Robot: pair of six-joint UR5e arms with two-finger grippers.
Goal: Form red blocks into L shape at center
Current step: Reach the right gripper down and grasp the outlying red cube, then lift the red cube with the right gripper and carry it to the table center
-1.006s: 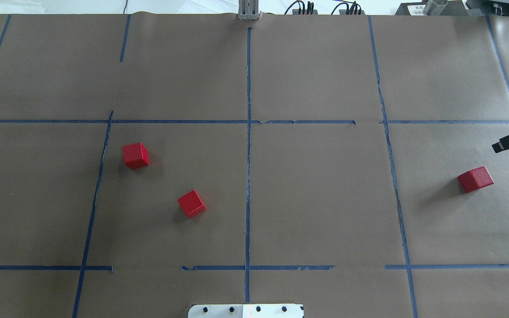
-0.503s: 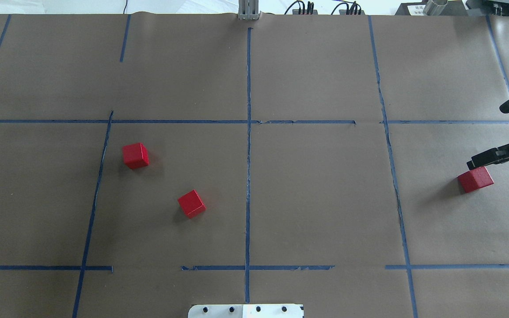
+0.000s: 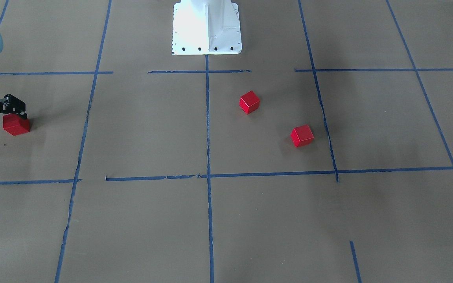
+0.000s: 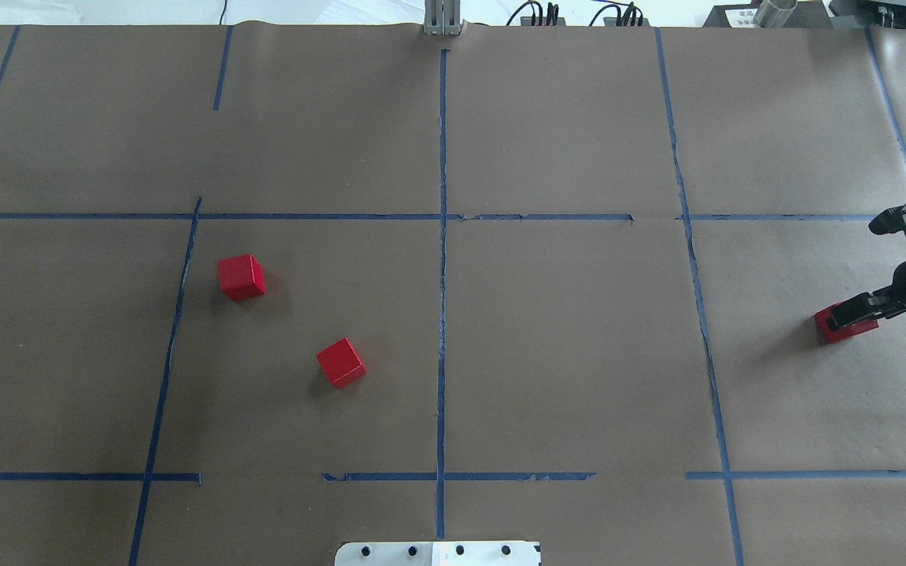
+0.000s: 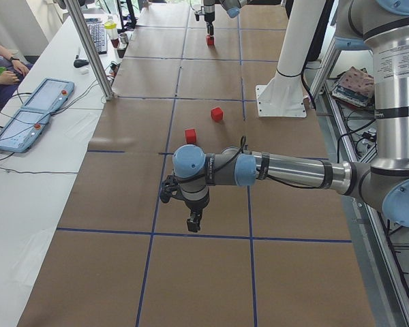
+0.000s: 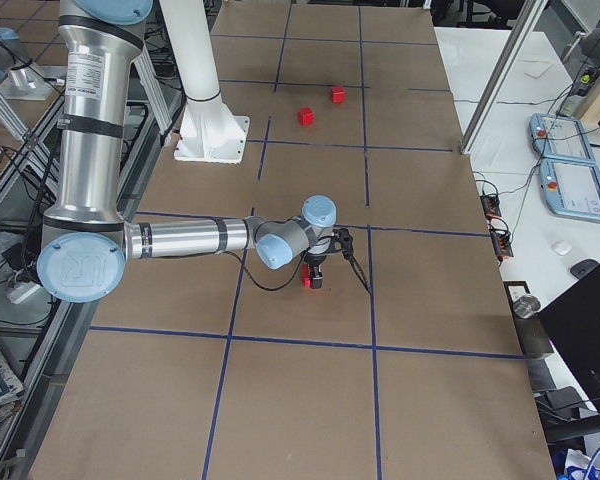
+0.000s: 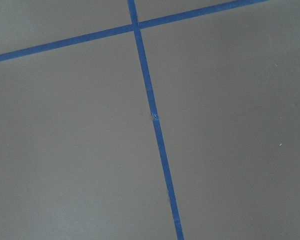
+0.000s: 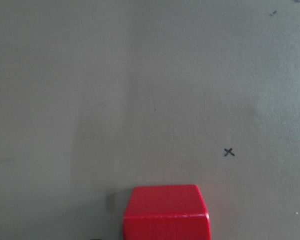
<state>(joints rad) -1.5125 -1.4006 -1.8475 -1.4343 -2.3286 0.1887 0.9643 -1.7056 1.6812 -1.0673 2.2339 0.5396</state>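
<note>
Three red blocks lie on the brown paper. Two are left of the blue centre line, one (image 4: 241,277) farther from the robot and one (image 4: 340,362) nearer. The third block (image 4: 832,330) lies far right, outside the center (image 4: 563,346). My right gripper (image 4: 854,275) is open and low over the third block, with one finger (image 4: 854,311) overlapping it. In the front-facing view the gripper (image 3: 8,116) is right at this block (image 3: 16,125). The right wrist view shows the block (image 8: 166,212) at its bottom edge. My left gripper (image 5: 193,222) hangs over bare paper; I cannot tell if it is open.
The white robot base (image 4: 437,553) sits at the near table edge on the centre line. Blue tape grid lines cross the paper. An aluminium post (image 4: 442,20) and cables stand at the far edge. Operator tablets (image 5: 34,112) lie beyond the table.
My right gripper has come in from the right edge and dropped toward the far-right block, and a finger now overlaps it. The three blocks have not moved.
</note>
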